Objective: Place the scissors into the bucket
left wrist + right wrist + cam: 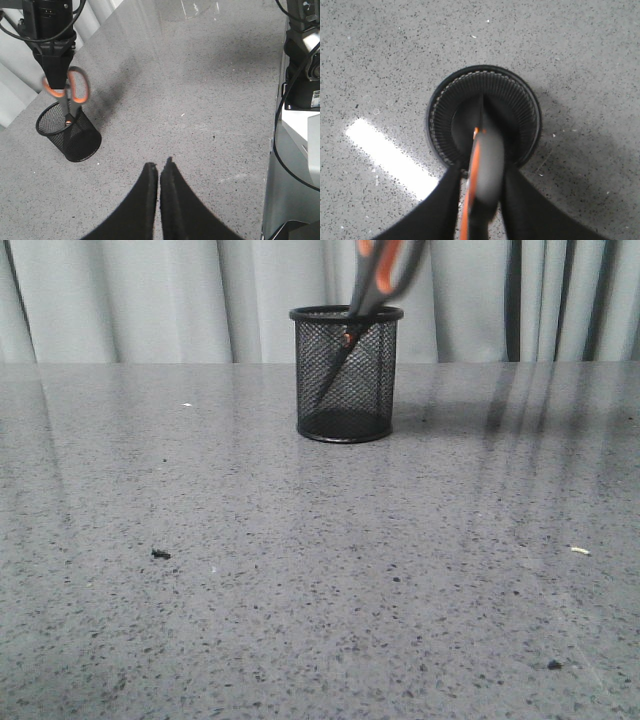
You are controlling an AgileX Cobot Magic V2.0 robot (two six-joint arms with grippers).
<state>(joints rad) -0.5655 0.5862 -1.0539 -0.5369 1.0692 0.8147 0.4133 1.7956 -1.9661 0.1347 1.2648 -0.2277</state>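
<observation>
My right gripper [481,200] pinched the scissors [372,300], blades down inside the bucket [345,375], while my left gripper [159,172] sat closed, empty.

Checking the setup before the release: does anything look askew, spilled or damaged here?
Nothing damaged or spilled. The scissors lean inside the upright bucket, blades down, handles above the rim, held by the right end effector. A few small specks lie on the table. The left end effector is shut, away from the bucket.

Scissors [372,300] blades-down in mesh bucket [345,375]
</observation>
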